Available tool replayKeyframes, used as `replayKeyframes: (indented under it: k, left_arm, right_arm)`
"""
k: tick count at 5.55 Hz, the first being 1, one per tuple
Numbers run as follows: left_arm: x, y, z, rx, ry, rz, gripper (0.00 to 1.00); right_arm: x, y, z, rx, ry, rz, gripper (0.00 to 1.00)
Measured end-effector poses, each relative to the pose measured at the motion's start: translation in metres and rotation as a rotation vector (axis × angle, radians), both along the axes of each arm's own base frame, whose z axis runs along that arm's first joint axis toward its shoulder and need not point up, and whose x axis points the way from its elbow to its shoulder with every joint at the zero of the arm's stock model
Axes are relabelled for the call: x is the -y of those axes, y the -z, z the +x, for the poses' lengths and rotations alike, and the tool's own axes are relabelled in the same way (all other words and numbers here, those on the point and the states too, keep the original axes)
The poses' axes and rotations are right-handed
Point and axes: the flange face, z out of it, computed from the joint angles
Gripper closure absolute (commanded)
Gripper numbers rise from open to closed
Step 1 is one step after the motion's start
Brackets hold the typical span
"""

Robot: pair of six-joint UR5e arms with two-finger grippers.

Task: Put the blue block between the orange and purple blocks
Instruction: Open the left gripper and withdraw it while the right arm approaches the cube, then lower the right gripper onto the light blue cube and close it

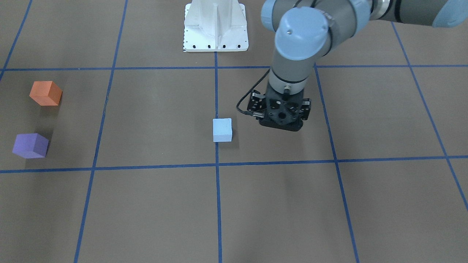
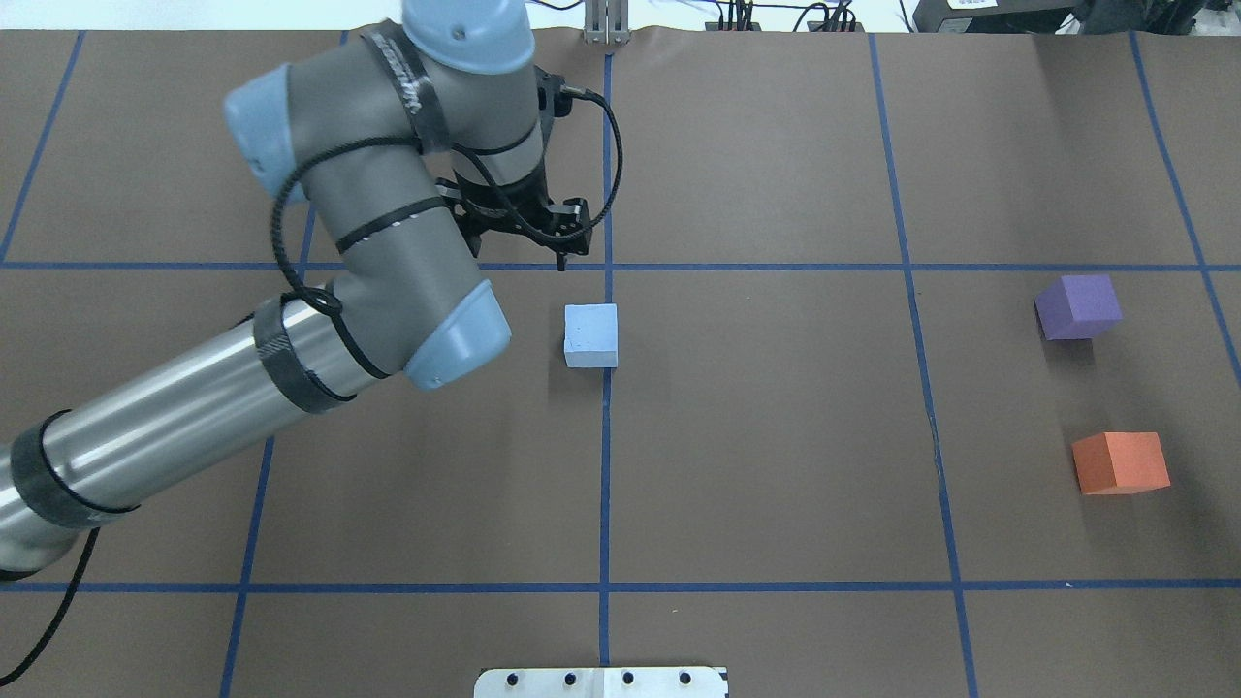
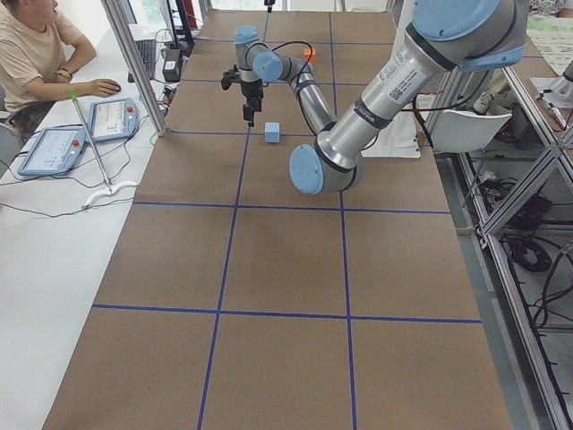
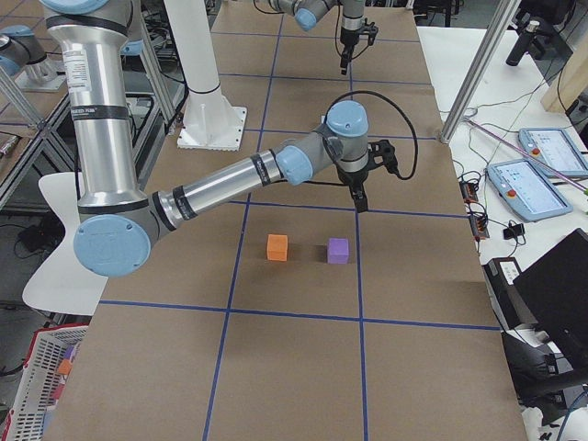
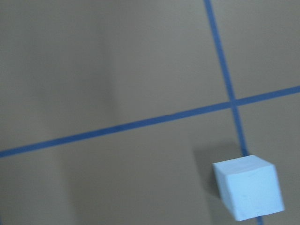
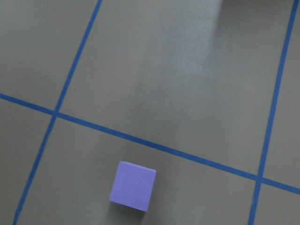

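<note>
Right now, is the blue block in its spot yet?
Not yet. Nothing is done: the blue block sits far from the others. The left gripper hovers beside it, holding nothing. Left: grab it, set it between the orange block and purple block.

We found the left gripper (image 2: 559, 255) mostly hidden by its own arm; we saw the right gripper (image 4: 359, 197) only from the side, too small to judge.
</note>
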Motion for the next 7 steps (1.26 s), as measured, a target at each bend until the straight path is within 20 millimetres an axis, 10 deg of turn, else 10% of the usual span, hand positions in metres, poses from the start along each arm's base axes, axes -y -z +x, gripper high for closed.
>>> replayKeyframes:
  k: [2,4,7]
  left_arm:
    - [-0.009,-0.087,-0.066,-0.007,0.101,0.122,0.00]
    - [-0.020,-0.214,-0.131,0.114,0.052,0.120,0.00]
    - [-0.036,-0.409,-0.357,0.120,-0.176,0.119,0.00]
  right_arm:
    - [-0.005,0.096,-0.127,0.060,-0.036,-0.075,0.01]
    - [-0.032,0.176,-0.257,0.016,-0.044,-0.121,0.01]
    - [-0.019,0.239,-0.418,-0.078,-0.083,-0.197,0.01]
